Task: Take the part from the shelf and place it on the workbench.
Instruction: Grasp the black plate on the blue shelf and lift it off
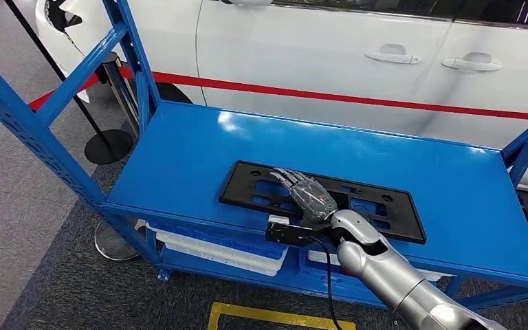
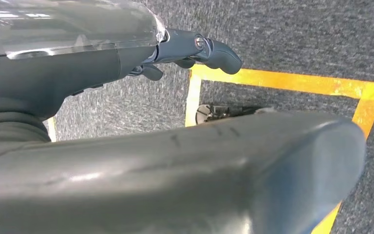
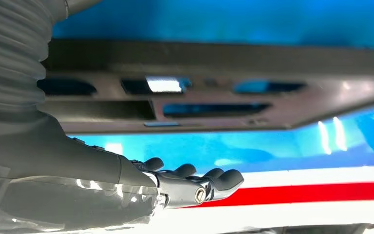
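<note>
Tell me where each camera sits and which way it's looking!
Head view: high on the robot, looking forward and down at the blue shelf, the black part and a white car; its right hand lies flat over the part.
Left wrist view: behind the left hand, facing grey carpet with a yellow floor line.
Right wrist view: behind the right hand, looking low across the shelf at the part.
Shared: head and right wrist views both show the part, shelf and car.
</note>
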